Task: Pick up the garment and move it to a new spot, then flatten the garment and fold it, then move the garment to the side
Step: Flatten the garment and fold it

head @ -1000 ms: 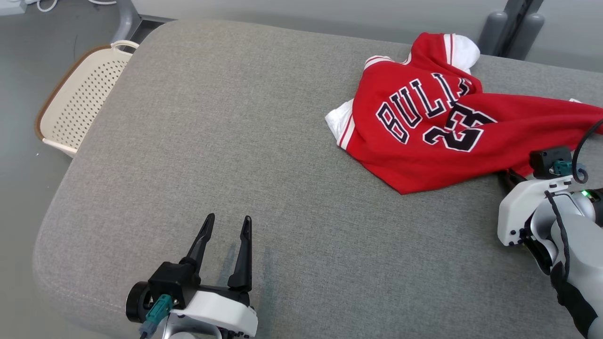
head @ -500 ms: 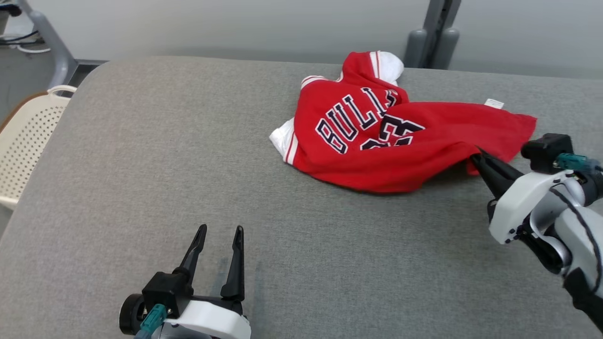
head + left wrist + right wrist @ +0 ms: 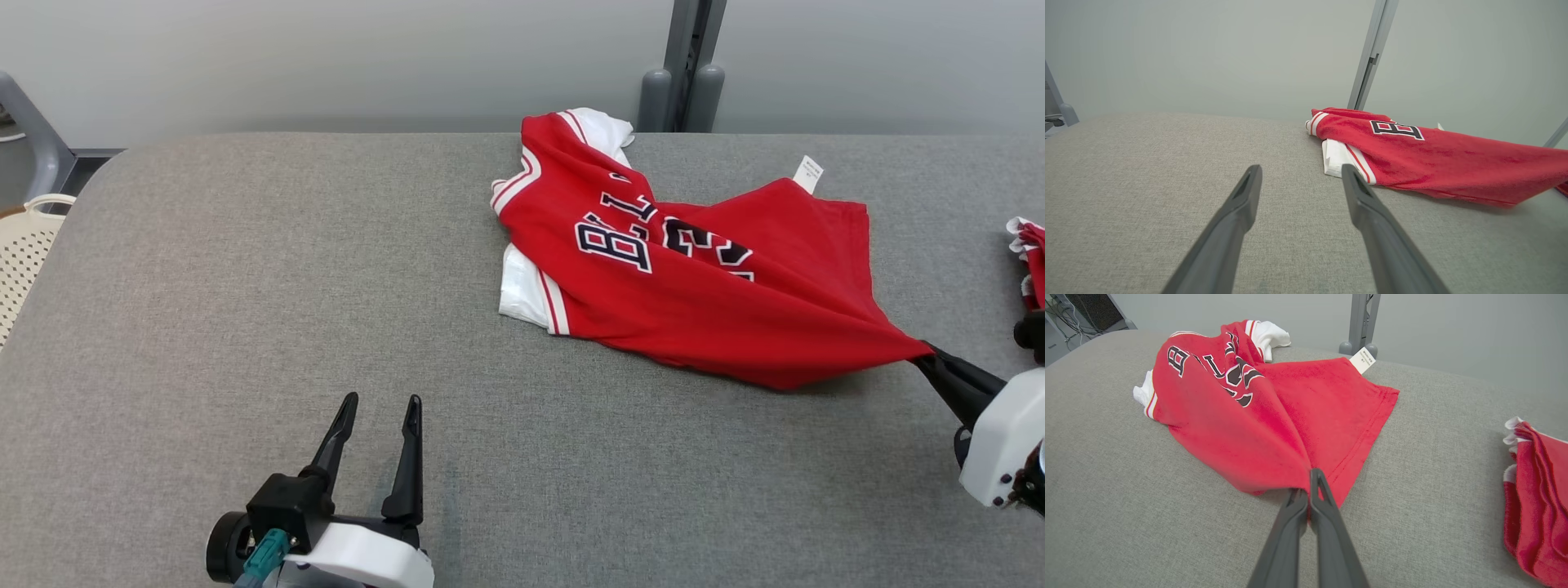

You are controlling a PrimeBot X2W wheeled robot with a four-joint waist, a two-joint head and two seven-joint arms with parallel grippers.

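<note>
The garment [image 3: 694, 286] is a red jersey with white trim and dark lettering, lying crumpled on the grey padded table [image 3: 245, 286] right of centre. My right gripper [image 3: 927, 358] is shut on its near right hem, and the cloth is pulled taut toward it. In the right wrist view the fingers pinch a fold of the garment [image 3: 1257, 412] at the gripper [image 3: 1308, 486]. My left gripper [image 3: 380, 408] hovers open above bare table at the lower left, apart from the jersey. The left wrist view shows the garment [image 3: 1433, 159] ahead and right of the open left gripper [image 3: 1300, 177].
A second red and white folded garment [image 3: 1030, 257] lies at the table's right edge, also in the right wrist view [image 3: 1535, 490]. A cream perforated basket [image 3: 20, 253] stands beside the table's left end. A grey post [image 3: 682, 73] rises behind the table.
The camera has swung right. My right gripper has pulled the jersey's hem toward the near right, stretching the cloth out and part-hiding the lettering. The left gripper stays open in place.
</note>
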